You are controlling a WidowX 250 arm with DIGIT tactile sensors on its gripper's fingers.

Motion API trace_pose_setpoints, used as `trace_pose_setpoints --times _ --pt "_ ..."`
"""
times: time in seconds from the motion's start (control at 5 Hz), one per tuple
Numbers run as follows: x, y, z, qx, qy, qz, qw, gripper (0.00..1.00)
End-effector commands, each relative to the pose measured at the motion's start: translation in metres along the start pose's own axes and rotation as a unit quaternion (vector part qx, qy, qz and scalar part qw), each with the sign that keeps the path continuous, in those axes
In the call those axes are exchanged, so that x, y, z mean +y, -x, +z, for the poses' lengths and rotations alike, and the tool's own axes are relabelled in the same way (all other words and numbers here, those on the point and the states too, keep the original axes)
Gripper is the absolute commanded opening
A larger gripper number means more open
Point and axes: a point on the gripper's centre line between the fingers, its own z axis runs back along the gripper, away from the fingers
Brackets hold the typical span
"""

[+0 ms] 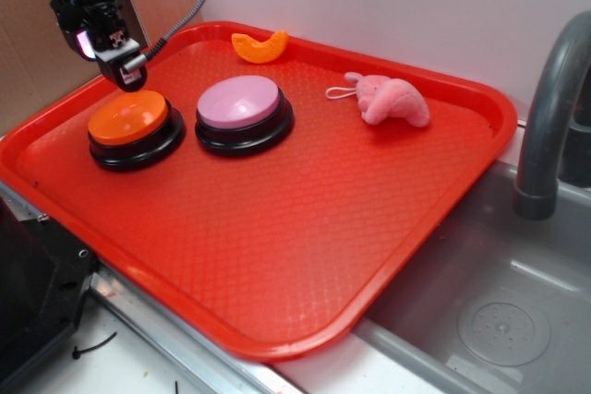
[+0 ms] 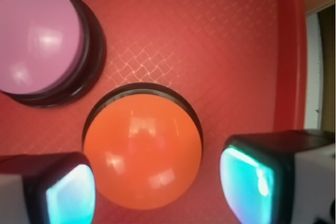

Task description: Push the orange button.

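Red tray (image 1: pixel 305 256), orange button (image 1: pixel 128 117) dome-up, round, end effector (image 2: pixel 157 184) open above it, seemingly empty.

The arm reached down from the top left, and the gripper (image 1: pixel 123 66) had its fingers (image 2: pixel 247 179) spread apart.

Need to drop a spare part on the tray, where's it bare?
Bare: the wide front half of the tray, from both buttons to the near rim, and the right corner below the pink plush toy. Crowded: the back left, where the gripper hangs over the orange button beside the pink button.
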Motion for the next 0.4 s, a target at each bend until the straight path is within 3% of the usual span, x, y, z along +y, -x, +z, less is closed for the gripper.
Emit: trace_pose_setpoints --times 0.0,0.2 --pt "0.0068 -0.0115 0.0262 -0.032 -0.020 0.009 0.999 1.00" --pt "0.0044 -0.0122 0.0313 -0.035 -0.023 0.007 0.999 1.00"
